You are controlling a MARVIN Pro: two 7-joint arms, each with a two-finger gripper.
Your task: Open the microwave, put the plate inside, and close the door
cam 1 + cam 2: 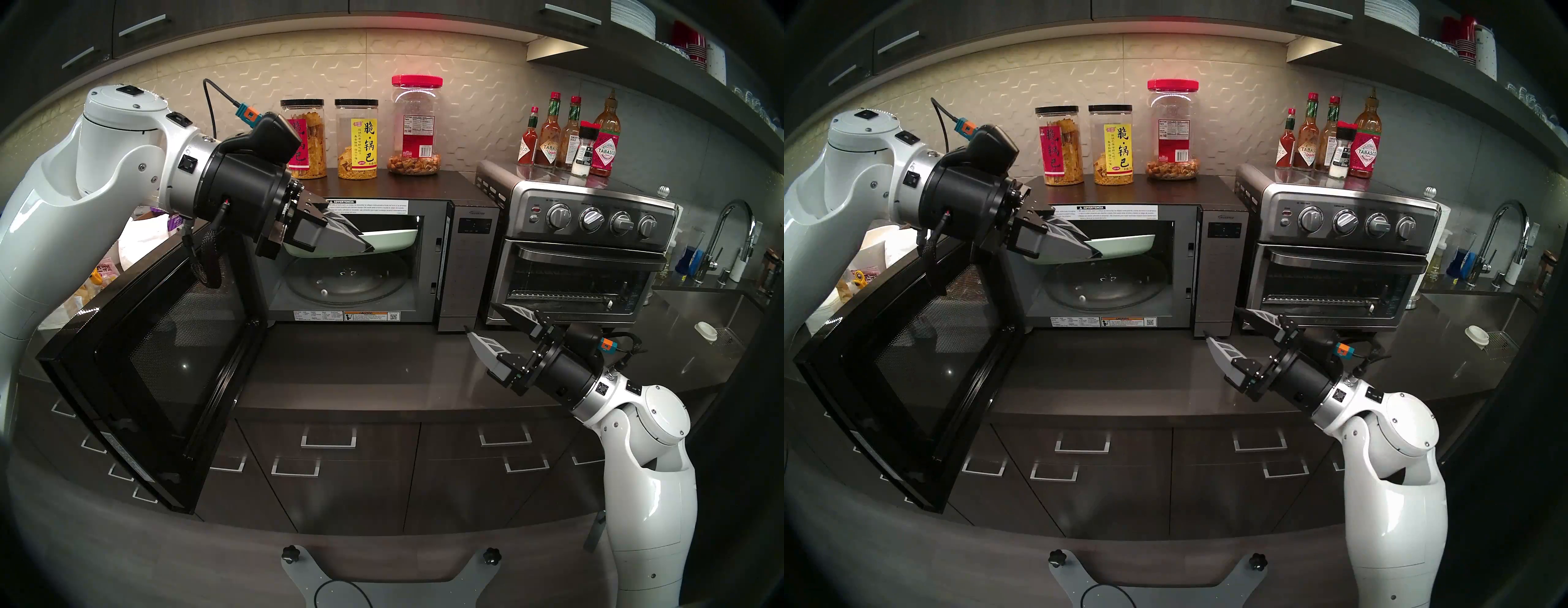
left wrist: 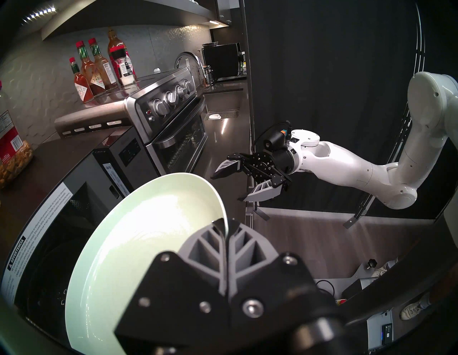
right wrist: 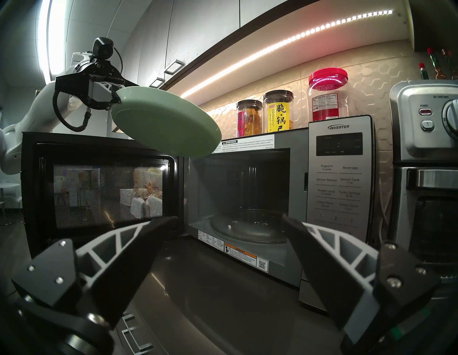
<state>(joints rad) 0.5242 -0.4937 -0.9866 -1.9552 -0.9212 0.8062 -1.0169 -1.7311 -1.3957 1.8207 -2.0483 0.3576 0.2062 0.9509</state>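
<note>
Plate held at the open microwave mouth.
Head views: left gripper (image 1: 360,248) clamps the plate (image 1: 390,240) above the microwave (image 1: 466,263) turntable; door (image 1: 140,361) swung open. Left wrist: fingers pinch the rim. Right wrist: right gripper (image 3: 230,223) spread, empty, before the microwave.

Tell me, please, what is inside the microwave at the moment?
Only the glass turntable lies inside the microwave. The plate hangs before the opening, covering part of the back wall.

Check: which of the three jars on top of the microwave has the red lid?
The rightmost jar, nearest the toaster oven: taller, clear, red screw lid, snack pieces at the bottom. The other two jars have black lids.
</note>
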